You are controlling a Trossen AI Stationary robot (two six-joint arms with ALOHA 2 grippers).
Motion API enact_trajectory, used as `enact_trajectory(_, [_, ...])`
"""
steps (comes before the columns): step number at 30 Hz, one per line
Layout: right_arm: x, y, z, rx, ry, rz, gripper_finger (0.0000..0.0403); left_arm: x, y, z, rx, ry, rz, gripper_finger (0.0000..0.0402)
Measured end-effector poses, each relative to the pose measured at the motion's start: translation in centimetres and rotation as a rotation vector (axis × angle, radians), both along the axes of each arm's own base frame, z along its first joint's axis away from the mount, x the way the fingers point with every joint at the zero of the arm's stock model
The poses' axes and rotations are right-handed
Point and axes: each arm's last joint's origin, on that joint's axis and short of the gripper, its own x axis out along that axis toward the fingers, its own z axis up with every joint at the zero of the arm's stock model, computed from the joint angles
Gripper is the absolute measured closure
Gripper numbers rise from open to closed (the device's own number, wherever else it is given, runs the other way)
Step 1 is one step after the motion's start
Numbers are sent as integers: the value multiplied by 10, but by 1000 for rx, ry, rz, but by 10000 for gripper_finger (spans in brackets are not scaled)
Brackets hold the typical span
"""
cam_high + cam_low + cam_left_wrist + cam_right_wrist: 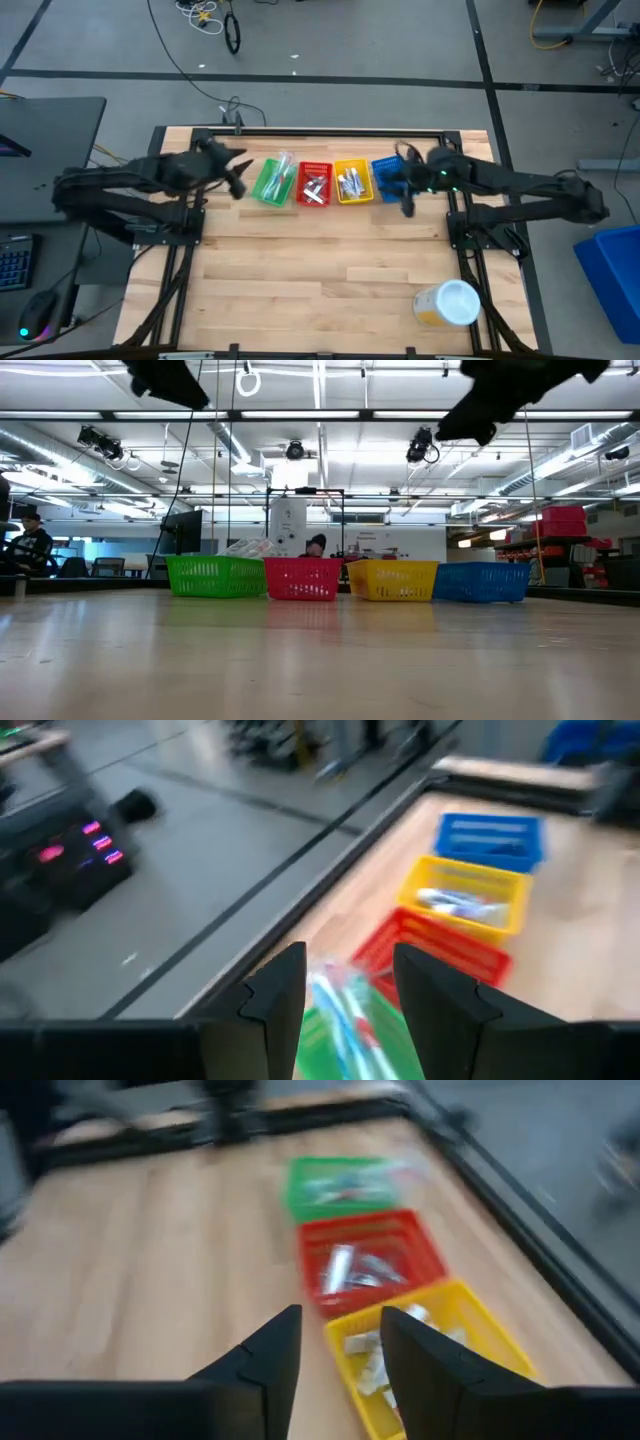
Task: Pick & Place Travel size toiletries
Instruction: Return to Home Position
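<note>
Left gripper (236, 178) hovers at the green basket's (262, 192) nine o'clock and right gripper (405, 196) at the blue basket's (380, 170) three o'clock, both with fingers parted and empty. Toothbrushes (281, 170) lie in the green one, silvery pieces (315, 187) in the red basket (314, 166), and tubes (350, 183) in the yellow basket (352, 163).

There are four small plastic mesh baskets: one green (216, 577), one red (302, 580), one yellow (392, 580), one blue (481, 582). There is one large yellow jar with a white lid (447, 303). The travel size toiletries (350, 184) heaped in the baskets are too small to count.
</note>
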Motion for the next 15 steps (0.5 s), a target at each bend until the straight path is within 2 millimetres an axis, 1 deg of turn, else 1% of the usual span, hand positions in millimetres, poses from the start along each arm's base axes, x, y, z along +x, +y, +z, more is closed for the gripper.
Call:
enact_trajectory(2, [-11, 6, -6, -52, -33, 128, 268, -17, -3, -12, 8, -46, -60, 239])
enact_trajectory(4, [-21, 11, -13, -68, -106, 235, 280, -29, -5, -26, 21, -116, -120, 239])
enact_trajectory(7, [-35, 16, -24, -99, -211, 337, 299, -44, -9, -52, 73, -185, -250, 239])
enact_trajectory(11, [-55, 21, -37, -142, -300, 355, 320, -57, -13, -81, 143, -321, -417, 239])
enact_trajectory(15, [-73, 24, -47, -159, -366, 351, 336, -70, -14, -99, 200, -425, -462, 239])
